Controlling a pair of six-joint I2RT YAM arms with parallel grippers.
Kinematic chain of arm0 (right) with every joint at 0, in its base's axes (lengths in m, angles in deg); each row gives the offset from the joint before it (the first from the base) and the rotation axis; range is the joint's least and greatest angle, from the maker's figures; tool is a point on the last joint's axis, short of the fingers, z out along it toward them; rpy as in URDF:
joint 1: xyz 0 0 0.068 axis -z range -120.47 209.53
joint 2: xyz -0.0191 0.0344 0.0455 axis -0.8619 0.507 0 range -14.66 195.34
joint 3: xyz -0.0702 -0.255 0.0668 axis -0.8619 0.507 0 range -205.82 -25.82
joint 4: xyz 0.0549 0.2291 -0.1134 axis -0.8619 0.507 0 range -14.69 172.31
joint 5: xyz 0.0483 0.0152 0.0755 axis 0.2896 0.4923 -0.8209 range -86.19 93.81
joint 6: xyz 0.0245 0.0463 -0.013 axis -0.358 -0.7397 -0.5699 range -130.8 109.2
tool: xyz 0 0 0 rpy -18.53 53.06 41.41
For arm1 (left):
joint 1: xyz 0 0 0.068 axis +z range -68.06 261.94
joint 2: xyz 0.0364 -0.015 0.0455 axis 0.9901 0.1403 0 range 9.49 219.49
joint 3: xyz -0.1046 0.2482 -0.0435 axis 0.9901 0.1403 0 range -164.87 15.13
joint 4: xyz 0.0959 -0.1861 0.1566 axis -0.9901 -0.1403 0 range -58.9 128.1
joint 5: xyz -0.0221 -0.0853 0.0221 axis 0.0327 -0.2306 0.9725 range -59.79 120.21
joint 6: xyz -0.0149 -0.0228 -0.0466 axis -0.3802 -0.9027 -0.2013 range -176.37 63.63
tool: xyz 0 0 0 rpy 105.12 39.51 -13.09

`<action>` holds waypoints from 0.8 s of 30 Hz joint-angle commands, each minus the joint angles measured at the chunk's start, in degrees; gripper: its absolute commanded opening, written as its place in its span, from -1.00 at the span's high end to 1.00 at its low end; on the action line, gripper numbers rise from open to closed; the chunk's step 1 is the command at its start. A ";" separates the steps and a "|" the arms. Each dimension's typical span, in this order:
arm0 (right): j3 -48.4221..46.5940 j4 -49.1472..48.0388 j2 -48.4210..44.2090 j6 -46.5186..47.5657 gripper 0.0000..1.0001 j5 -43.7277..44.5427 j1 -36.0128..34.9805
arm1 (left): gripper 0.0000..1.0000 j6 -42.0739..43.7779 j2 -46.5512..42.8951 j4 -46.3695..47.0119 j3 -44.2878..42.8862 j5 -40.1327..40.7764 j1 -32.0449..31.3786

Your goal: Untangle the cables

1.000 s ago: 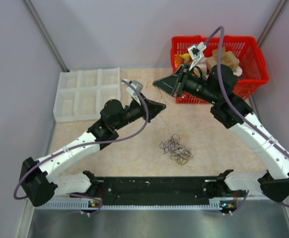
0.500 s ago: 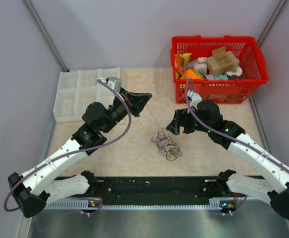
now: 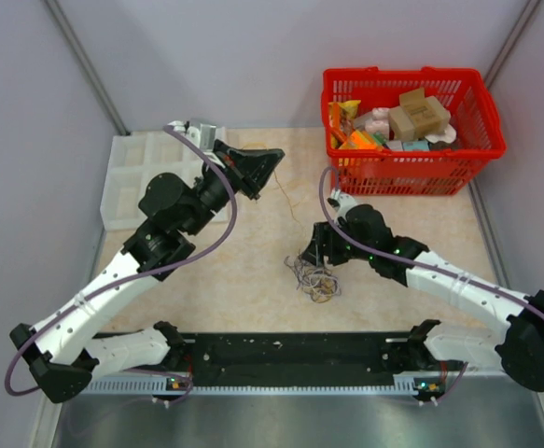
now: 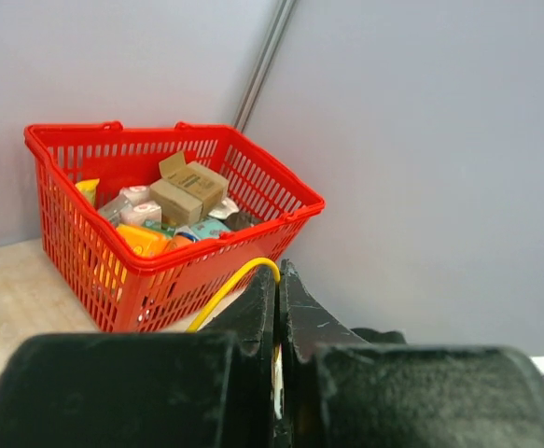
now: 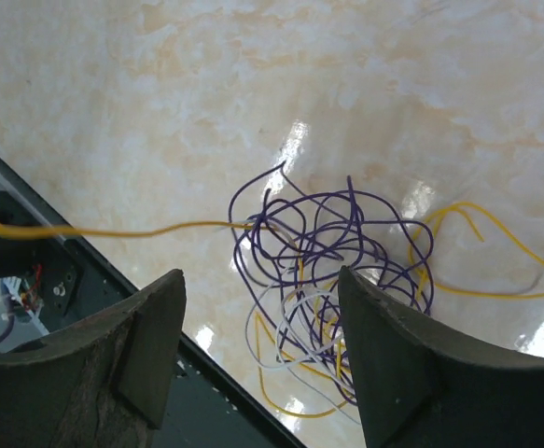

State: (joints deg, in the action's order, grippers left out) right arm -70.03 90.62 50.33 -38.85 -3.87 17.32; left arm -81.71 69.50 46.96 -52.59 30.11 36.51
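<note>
Your left pincer (image 4: 278,287) is pressed together, pinching one thin yellow cable strand (image 4: 227,285), held up and facing the red plastic basket (image 4: 113,271). The strand runs down to the tangle of thin purple, yellow and whitish cables (image 5: 327,243) lying on the beige marbled desk (image 5: 253,84). Right pincer (image 5: 260,275) is spread, hovering just over the tangle.
</note>
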 commanded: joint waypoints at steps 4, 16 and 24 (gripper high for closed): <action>12.20 -28.82 -3.73 -10.87 -0.18 -12.25 6.35 | 1.00 0.12 1.42 -2.61 -8.64 -2.80 0.08; 10.90 -26.31 -7.85 -0.96 -0.41 -18.16 6.80 | 1.00 2.40 2.83 -8.59 -16.30 -3.42 0.17; 2.81 -15.93 -10.32 1.78 -0.49 -14.02 6.88 | 1.00 8.81 2.40 -27.55 -16.48 -0.44 1.22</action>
State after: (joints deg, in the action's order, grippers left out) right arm -63.27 72.35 42.20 -39.46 -18.30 24.09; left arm -77.96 72.25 31.22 -67.69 27.29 36.75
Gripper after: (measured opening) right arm 0.734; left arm 0.013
